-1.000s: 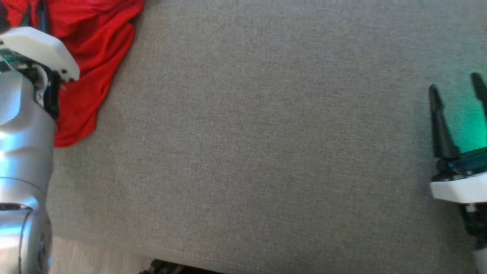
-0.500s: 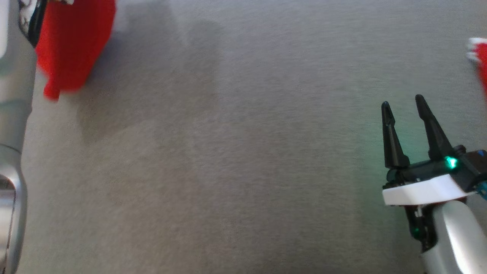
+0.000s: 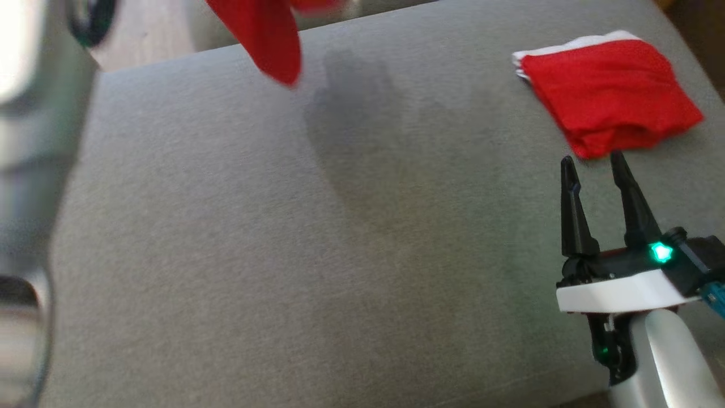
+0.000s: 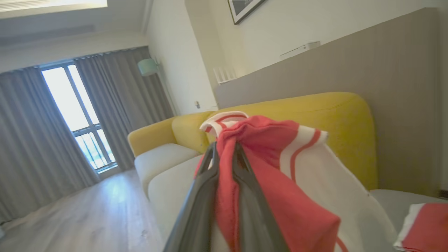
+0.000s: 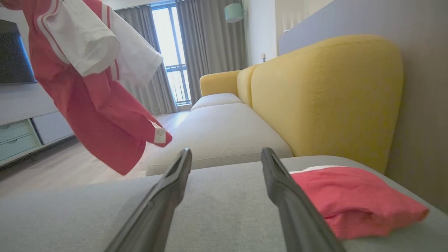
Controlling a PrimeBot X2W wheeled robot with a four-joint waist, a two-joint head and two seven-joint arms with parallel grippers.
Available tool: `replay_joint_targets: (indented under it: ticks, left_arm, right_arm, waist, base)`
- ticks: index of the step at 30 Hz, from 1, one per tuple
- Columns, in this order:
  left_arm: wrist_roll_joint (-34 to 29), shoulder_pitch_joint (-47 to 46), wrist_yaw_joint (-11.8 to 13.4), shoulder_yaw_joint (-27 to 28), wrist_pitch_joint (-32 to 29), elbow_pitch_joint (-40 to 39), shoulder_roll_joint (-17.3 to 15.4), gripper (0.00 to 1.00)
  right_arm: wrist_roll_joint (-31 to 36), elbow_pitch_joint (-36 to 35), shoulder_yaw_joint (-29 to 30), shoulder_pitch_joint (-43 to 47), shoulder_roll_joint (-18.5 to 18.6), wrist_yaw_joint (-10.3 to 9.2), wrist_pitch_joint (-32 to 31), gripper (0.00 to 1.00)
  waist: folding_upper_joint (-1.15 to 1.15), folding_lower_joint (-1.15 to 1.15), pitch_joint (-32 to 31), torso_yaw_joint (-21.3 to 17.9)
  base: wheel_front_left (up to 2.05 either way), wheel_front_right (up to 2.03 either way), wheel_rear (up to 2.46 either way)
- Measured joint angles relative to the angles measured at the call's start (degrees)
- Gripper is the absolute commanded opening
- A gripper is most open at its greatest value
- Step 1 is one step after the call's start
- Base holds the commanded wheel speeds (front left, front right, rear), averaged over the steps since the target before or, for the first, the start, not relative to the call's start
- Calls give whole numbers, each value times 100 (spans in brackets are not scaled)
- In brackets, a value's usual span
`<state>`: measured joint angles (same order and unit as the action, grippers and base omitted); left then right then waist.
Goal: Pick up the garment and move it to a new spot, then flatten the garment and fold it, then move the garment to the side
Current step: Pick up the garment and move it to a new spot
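At the far left of the head view the left arm (image 3: 25, 147) is a pale blur rising along the edge. The left wrist view shows the left gripper (image 4: 224, 147) with its two dark fingers (image 4: 196, 210) drawn close together, pinching a fold of the red-and-white shirt (image 4: 273, 147). The cloth bunches up over the tips and drapes down the right side of the fingers. This shirt is lifted clear of the grey seat cushion (image 3: 238, 238). In the head view its red tail (image 3: 266, 39) hangs at the top, left of centre, with a soft shadow on the cushion just to its right. In the right wrist view it dangles at upper left (image 5: 101, 119), white sleeves with red stripes uppermost, above the wood floor (image 5: 52, 175). The wide middle of the cushion is plain grey fabric. Further right, the right gripper (image 3: 592, 160) hovers low over the cushion, its fingers (image 3: 572, 209) spread wide and gripping nothing. Just beyond the tips, near the cushion's far right corner, lies a folded red garment (image 3: 609, 90) with a white edge, apart from the fingers. Behind it in the right wrist view stands a yellow sofa back (image 5: 325, 94).
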<state>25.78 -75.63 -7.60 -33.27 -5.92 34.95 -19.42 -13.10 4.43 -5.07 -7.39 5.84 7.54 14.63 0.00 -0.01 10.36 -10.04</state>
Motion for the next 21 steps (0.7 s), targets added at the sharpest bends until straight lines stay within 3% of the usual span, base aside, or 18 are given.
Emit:
replay_joint_targets:
  ticks: [6,12,17,18,19,20,21]
  left_arm:
    - [419,1457,77,-231,-82,-548,240,0]
    - [722,3616,497,-449,224,-733,352,0]
    - [684,4792,859,-743,717,-680,527,0]
    - [671,4940,929,-778,814,-656,575,16]
    - [643,5052,981,-800,901,-642,628,49]
    - [644,5139,1017,-814,981,-638,677,100]
    - [643,5204,1022,-842,1067,-634,716,100]
  right_arm:
    - [0,-26,37,29,-63,0,0,100]
    - [9,-45,100,32,-116,0,0,100]
    - [51,-44,178,120,-121,0,0,100]
    - [51,-36,182,137,-121,0,0,100]
    - [51,-33,180,141,-121,0,0,100]
    - [51,-29,180,143,-121,0,0,100]
    - [47,-23,179,147,-121,0,0,100]
  waist:
    - [0,2,36,-159]
    - [0,2,123,-34]
    - [0,2,146,164]
    - [0,1,141,215]
    - [0,1,133,268]
    - [0,2,119,319]
    - [0,2,98,372]
  base:
    - [0,0,0]
    - [0,0,0]
    - [0,0,0]
    - [0,0,0]
    - [0,0,0]
    - [0,0,0]
    - [0,0,0]
